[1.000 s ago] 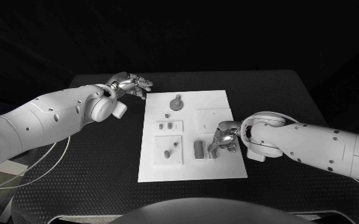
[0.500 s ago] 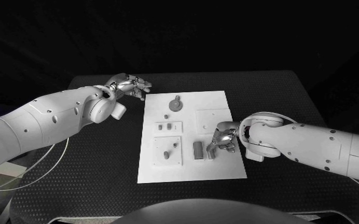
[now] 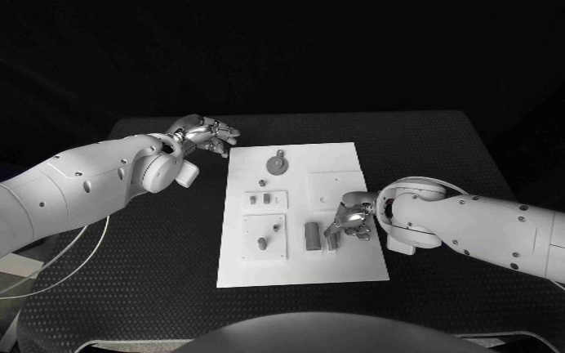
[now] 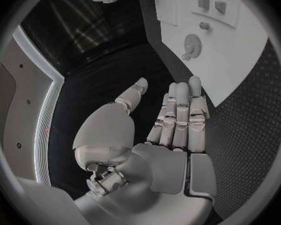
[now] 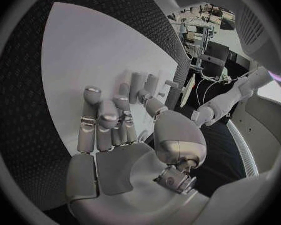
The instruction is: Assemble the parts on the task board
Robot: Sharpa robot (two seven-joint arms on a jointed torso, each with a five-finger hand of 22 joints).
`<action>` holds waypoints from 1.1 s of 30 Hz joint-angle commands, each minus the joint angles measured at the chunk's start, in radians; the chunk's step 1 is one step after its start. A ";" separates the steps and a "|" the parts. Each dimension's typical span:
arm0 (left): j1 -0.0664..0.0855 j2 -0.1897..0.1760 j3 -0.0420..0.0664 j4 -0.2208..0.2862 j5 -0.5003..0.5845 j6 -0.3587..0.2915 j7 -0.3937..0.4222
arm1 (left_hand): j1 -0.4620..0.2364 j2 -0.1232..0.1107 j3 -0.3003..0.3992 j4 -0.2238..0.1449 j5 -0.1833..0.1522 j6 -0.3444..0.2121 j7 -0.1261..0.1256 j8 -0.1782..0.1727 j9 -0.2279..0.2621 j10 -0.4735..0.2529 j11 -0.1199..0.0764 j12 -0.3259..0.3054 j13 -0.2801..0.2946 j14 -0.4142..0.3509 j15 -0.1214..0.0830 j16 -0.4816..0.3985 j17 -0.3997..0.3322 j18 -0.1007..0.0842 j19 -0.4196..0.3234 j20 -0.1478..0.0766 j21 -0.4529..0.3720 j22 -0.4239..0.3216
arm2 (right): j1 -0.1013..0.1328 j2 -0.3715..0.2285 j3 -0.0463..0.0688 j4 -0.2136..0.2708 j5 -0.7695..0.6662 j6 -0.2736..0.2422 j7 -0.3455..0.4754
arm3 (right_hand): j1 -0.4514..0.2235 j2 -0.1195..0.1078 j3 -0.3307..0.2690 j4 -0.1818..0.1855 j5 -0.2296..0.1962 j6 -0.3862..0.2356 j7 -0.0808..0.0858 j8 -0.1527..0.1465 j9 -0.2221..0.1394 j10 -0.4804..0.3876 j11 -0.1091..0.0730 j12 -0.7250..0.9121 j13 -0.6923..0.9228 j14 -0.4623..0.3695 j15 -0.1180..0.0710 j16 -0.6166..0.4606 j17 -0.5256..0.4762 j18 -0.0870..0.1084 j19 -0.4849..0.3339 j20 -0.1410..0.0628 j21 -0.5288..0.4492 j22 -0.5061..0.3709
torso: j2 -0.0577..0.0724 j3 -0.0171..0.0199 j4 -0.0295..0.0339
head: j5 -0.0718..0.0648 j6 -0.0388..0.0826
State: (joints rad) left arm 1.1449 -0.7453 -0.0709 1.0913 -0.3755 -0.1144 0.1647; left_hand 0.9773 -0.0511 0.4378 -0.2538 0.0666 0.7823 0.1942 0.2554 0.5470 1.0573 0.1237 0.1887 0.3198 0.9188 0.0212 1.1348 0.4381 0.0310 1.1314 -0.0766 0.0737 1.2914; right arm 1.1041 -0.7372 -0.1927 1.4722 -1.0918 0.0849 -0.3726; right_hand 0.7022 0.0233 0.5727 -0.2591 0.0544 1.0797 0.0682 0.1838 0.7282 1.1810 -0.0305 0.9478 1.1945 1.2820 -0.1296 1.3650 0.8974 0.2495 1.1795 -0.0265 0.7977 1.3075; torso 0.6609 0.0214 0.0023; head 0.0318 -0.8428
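The task board (image 3: 335, 165) lies at the middle of the black table (image 3: 436, 136), its long sides running from the near edge toward the far edge. On the board, a round disc-shaped part (image 3: 277, 163) rests near the far left corner, a small peg (image 3: 261, 181) just beside it, two small parts in a raised block (image 3: 266, 198) at the left-middle, and an upright pin (image 3: 278, 226) in a square block nearer the front. A dark rectangular part (image 3: 312, 234) lies in the near-right area, with the right hand (image 3: 349, 221) hovering just beside it; whether the fingers pinch anything cannot be told. The left hand (image 3: 206, 135) hovers off the board's far left corner, fingers extended and empty. Bare table surrounds the board on all sides, widest toward the right edge.
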 commanded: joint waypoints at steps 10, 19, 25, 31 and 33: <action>0.001 0.002 0.001 0.002 -0.003 0.014 0.006 | -0.010 -0.002 0.000 0.005 -0.005 0.004 0.011 0.007 0.001 -0.012 0.002 0.007 -0.001 0.002 -0.004 -0.006 0.002 0.021 0.000 -0.005 -0.005 0.001 | -0.004 0.006 0.000 0.001 0.000 0.002 0.011 | -0.032 -0.028 0.012 0.023 -0.004 -0.024 0.017 -0.007 -0.003 -0.007 0.004 -0.002 -0.002 0.000 -0.004 -0.006 -0.001 0.012 0.004 -0.004 -0.010 0.013 | 0.000 0.0004 0.0000 | 0.001 -0.002; 0.001 0.002 0.001 0.002 -0.003 0.014 0.005 | -0.010 -0.002 0.000 0.005 -0.005 0.004 0.011 0.007 0.001 -0.013 0.002 0.007 -0.002 0.002 -0.004 -0.006 0.002 0.021 0.000 -0.005 -0.005 0.001 | -0.004 0.006 0.000 0.002 0.007 -0.001 0.013 | -0.048 -0.060 0.021 0.036 -0.004 -0.027 0.018 -0.007 -0.003 -0.008 0.004 -0.002 -0.002 -0.001 -0.003 -0.007 0.000 0.012 0.005 -0.005 -0.012 0.014 | 0.000 0.0001 -0.0001 | 0.001 -0.003; 0.001 0.001 0.001 0.002 -0.003 0.014 0.005 | -0.010 -0.002 0.000 0.005 -0.005 0.004 0.011 0.007 0.001 -0.013 0.002 0.007 -0.002 0.002 -0.004 -0.006 0.002 0.021 0.000 -0.005 -0.005 0.001 | -0.004 0.004 0.000 0.003 0.007 -0.007 0.015 | -0.052 -0.071 0.027 0.044 -0.004 -0.028 0.018 -0.007 -0.003 -0.009 0.005 -0.001 -0.002 -0.001 -0.003 -0.007 0.000 0.012 0.005 -0.006 -0.013 0.014 | 0.000 -0.0001 0.0005 | 0.001 -0.003; 0.001 0.003 0.001 0.000 -0.003 0.013 0.006 | -0.010 -0.002 0.000 0.005 -0.005 0.004 0.011 0.007 0.001 -0.013 0.002 0.008 -0.002 0.002 -0.004 -0.006 0.002 0.021 0.000 -0.005 -0.005 0.001 | -0.004 -0.009 0.000 0.012 0.000 -0.038 0.021 | -0.052 -0.074 0.029 0.045 -0.004 -0.028 0.018 -0.007 -0.003 -0.009 0.005 -0.001 -0.002 0.000 -0.003 -0.007 0.000 0.012 0.006 -0.007 -0.013 0.015 | 0.000 0.0002 0.0004 | 0.001 0.000; 0.001 0.002 0.001 0.000 -0.003 0.012 0.007 | -0.010 -0.002 0.000 0.005 -0.005 0.004 0.011 0.007 0.001 -0.013 0.002 0.008 -0.002 0.002 -0.004 -0.006 0.002 0.021 0.000 -0.005 -0.005 0.001 | -0.004 -0.022 0.001 0.022 -0.002 -0.056 0.024 | -0.049 -0.079 0.032 0.044 -0.004 -0.028 0.018 -0.007 -0.002 -0.008 0.004 0.000 -0.002 0.001 -0.004 -0.007 0.000 0.012 0.008 -0.008 -0.012 0.015 | 0.000 0.0008 0.0003 | 0.002 0.001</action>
State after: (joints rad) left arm 1.1449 -0.7446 -0.0709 1.0900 -0.3758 -0.1132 0.1636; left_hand 0.9773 -0.0511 0.4377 -0.2539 0.0666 0.7843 0.1963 0.2554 0.5469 1.0548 0.1213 0.1926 0.3191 0.9185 0.0216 1.1347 0.4388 0.0310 1.1312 -0.0764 0.0737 1.2915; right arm 1.1004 -0.7528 -0.1928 1.4870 -1.0895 0.0634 -0.3698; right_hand 0.6554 -0.0472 0.6018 -0.2192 0.0543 1.0773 0.0698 0.1778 0.7249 1.1756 -0.0250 0.9478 1.1938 1.2803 -0.1277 1.3611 0.8975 0.2509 1.1848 -0.0286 0.7881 1.3074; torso 0.6609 0.0214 0.0026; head 0.0327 -0.8434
